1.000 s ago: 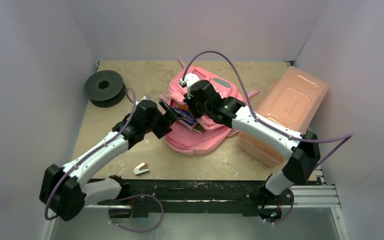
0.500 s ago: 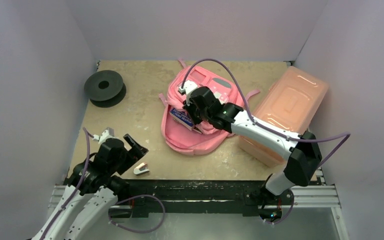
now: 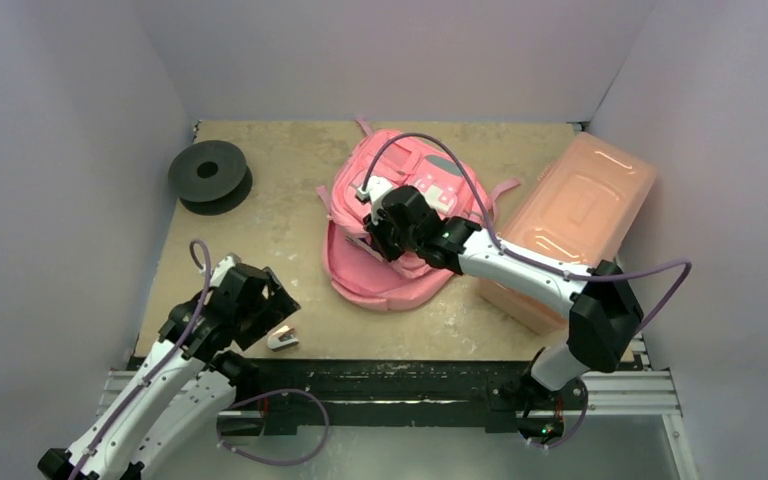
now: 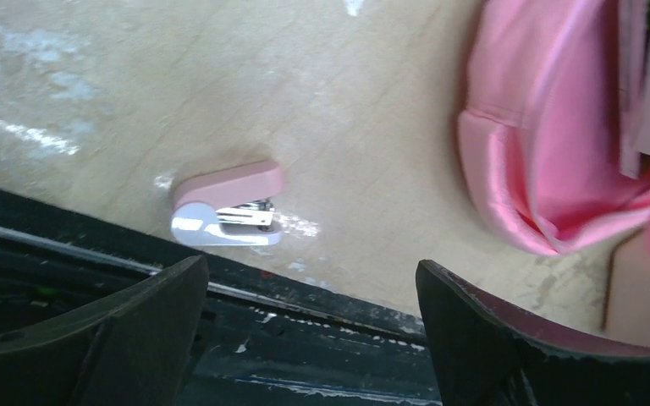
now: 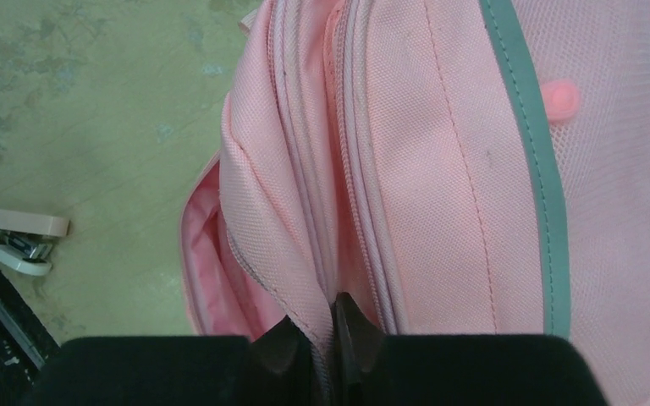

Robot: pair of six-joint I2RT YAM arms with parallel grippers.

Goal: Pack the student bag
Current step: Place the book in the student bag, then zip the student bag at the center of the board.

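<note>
tan tabletop (image 3: 280, 180), right jaws pinching student bag (image 3: 385, 280), stapler (image 3: 282, 338) nearby

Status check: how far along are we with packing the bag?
Done: student bag lies unzipped, its mouth gaping. In hand: right gripper pinches the opening's fabric edge; left gripper hovers open by the pink stapler. Left: stapler lies on the table, apparently unpacked; bag not closed.
</note>
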